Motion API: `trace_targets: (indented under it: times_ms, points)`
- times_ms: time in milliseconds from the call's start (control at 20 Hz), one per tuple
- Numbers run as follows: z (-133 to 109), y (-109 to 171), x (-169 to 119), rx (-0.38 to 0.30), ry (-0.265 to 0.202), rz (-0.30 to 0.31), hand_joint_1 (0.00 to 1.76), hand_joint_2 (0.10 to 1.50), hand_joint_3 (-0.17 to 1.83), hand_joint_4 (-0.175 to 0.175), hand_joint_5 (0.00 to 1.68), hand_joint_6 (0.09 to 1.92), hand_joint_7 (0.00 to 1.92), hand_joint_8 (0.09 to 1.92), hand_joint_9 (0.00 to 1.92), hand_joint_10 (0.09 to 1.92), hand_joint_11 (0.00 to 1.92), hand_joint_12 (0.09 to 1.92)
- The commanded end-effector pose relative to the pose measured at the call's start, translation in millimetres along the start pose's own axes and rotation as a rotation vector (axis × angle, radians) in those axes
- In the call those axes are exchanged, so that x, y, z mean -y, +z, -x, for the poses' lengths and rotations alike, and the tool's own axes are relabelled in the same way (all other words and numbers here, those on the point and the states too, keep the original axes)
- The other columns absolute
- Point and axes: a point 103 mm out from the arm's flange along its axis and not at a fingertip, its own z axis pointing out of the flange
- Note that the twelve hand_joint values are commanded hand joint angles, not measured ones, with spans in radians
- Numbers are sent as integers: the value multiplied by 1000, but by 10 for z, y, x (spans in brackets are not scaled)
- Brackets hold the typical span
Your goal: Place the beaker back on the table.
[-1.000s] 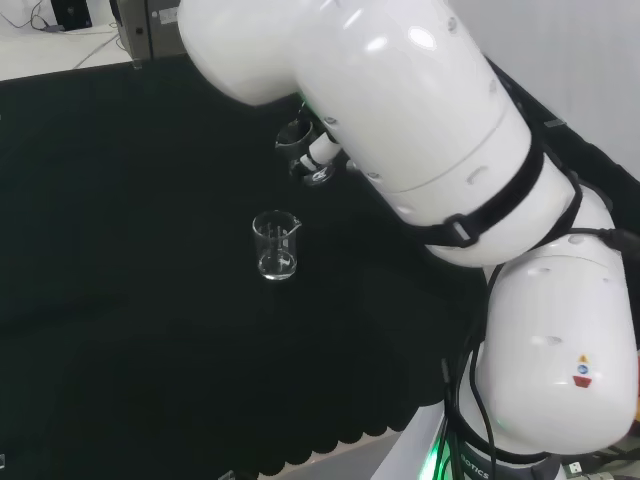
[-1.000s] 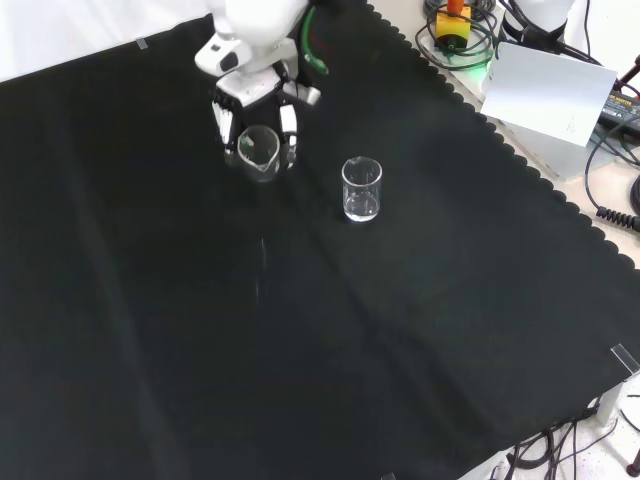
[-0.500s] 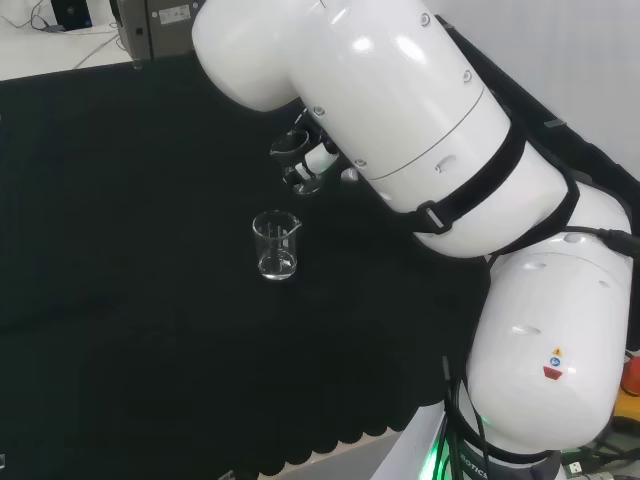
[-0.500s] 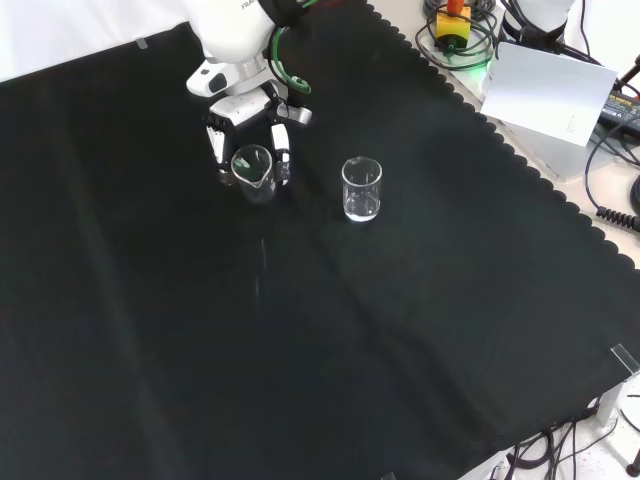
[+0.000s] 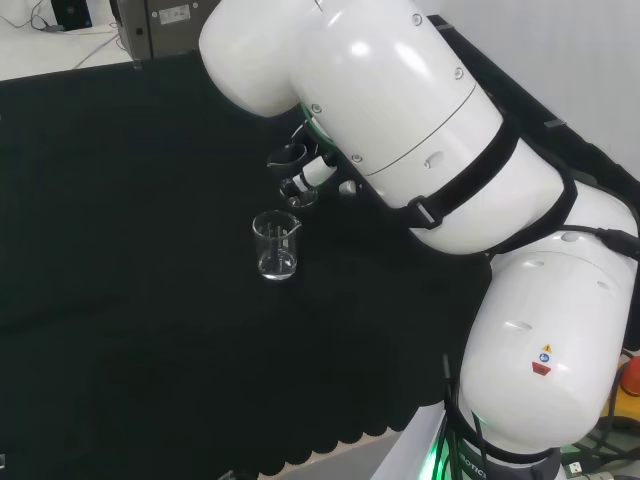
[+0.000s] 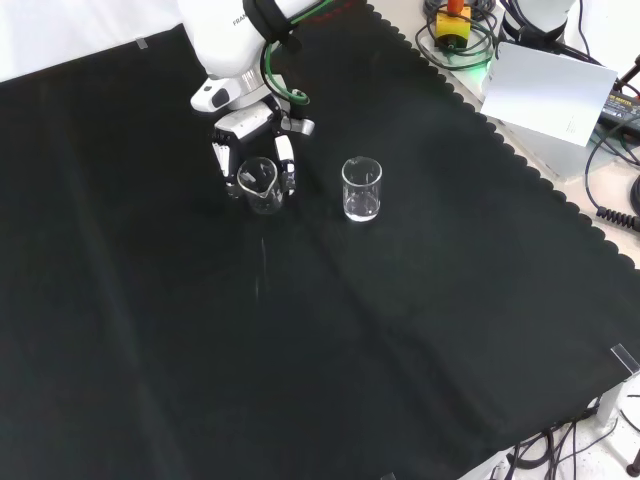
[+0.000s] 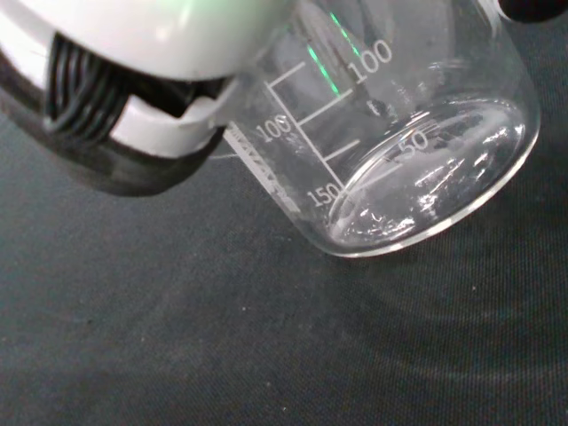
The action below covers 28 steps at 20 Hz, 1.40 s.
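I have the hand (image 6: 252, 150) curled around the beaker (image 6: 258, 183), fingers down either side of the glass and the thumb side closing the pinch, so the beaker hangs below the palm with its mouth facing out toward the front camera. I read that tilt as the reason the base is not yet flat on the black cloth (image 6: 330, 340); in the wrist view the beaker's (image 7: 417, 169) round bottom sits just above the weave, with a finger (image 7: 142, 133) pressed against its wall, and I cannot tell whether the lower edge touches. My judgement is that the setting-down is close but not done: the glass needs to come upright before I let the fingers relax, or it may roll.

The beaker itself is clear, empty as far as I can see, with white graduation marks up its side and a small pouring lip on the rim.

Nearest the front camera the cloth is bare. Farther up, a second beaker (image 6: 361, 188) stands upright on its own, to the right of the held one in the front view and apart from it. In the head view that second beaker (image 5: 276, 245) stands just in front of the hand (image 5: 300, 172), which peeks out under the arm's big white link (image 5: 400, 120).
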Motion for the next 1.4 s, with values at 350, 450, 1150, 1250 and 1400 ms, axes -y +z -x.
trace_targets:
  times_ms: [350, 450, 1150, 1250, 1400]
  points:
    - [90, 71, 47, -25, 28, -99, 1080, 978, 48, 5, 783, 843, 738, 694, 1173, 87, 936, 948]
    - [95, 66, 65, -28, 35, -118, 1042, 949, 51, 1, 647, 815, 624, 678, 1057, 87, 749, 1077]
    - [88, -346, 302, 9, 51, -121, 856, 588, 569, -34, 323, 226, 152, 644, 611, 87, 208, 1361]
    - [22, -463, 332, 17, 47, -117, 830, 587, 543, -31, 308, 160, 87, 625, 543, 87, 130, 1391]
    - [-102, -646, 405, 33, 44, -93, 801, 592, 511, -26, 300, 97, 33, 604, 474, 87, 53, 1424]
